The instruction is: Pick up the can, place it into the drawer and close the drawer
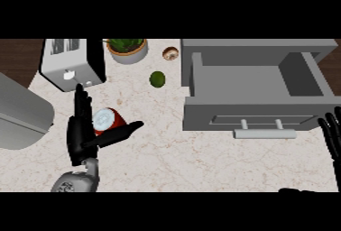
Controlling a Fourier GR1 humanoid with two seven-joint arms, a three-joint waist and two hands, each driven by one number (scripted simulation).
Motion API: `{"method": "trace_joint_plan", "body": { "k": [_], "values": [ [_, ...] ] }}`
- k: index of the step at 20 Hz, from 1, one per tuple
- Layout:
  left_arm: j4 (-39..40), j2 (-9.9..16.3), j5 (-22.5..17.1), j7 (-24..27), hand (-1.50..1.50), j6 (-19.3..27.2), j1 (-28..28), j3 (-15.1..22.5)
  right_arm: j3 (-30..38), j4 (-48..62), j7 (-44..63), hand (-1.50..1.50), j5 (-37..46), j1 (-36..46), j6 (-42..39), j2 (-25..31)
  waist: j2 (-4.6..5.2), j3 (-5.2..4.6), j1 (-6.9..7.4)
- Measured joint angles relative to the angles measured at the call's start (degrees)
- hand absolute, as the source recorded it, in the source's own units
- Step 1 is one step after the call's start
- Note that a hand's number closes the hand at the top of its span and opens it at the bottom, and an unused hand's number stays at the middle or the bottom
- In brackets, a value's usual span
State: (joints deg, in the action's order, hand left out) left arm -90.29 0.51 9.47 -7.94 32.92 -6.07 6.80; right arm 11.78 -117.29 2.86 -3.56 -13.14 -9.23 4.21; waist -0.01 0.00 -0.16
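Between can (106,120) and drawer (256,85), lime (157,79)

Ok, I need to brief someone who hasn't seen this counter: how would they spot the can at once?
Start at the white toaster at the counter's back left and come toward the near edge. The can stands there upright between the thumb and straight fingers of the left hand. It is the only red thing with a silvery round end; the green fruit beyond it is plain and smaller.
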Motion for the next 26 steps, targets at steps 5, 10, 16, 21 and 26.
{"method": "trace_joint_plan", "body": {
  "k": [5,10,16,21,26],
  "values": [
    [3.5,0.0,-2.7,5.4,-1.5,-0.7,1.8,-1.5,0.9,0.0,-1.2,-1.5,-0.4,-1.4,-1.5,-0.5,-0.02,-0.01,-0.01],
    [6.9,0.1,-5.0,11.1,-1.5,-2.6,3.8,-3.6,1.3,1.1,-1.4,-1.5,0.2,-0.3,-1.8,-0.6,0.0,-0.01,0.04],
    [9.9,0.3,-7.4,15.6,-1.5,-5.0,5.8,-5.2,-0.2,0.2,-1.2,-1.5,2.1,-0.5,-1.1,-2.3,-0.01,-0.01,0.06],
    [13.8,0.5,-9.5,19.5,-1.5,-6.5,6.0,-6.9,-0.4,-0.7,-1.4,-1.5,2.8,-1.0,-0.9,-3.0,-0.02,-0.02,0.03],
    [18.8,1.0,-11.7,23.7,-1.5,-8.8,5.5,-9.6,-0.5,-0.9,-2.7,-1.5,2.7,-2.5,-1.6,-3.3,-0.01,-0.02,-0.02]
  ]
}}
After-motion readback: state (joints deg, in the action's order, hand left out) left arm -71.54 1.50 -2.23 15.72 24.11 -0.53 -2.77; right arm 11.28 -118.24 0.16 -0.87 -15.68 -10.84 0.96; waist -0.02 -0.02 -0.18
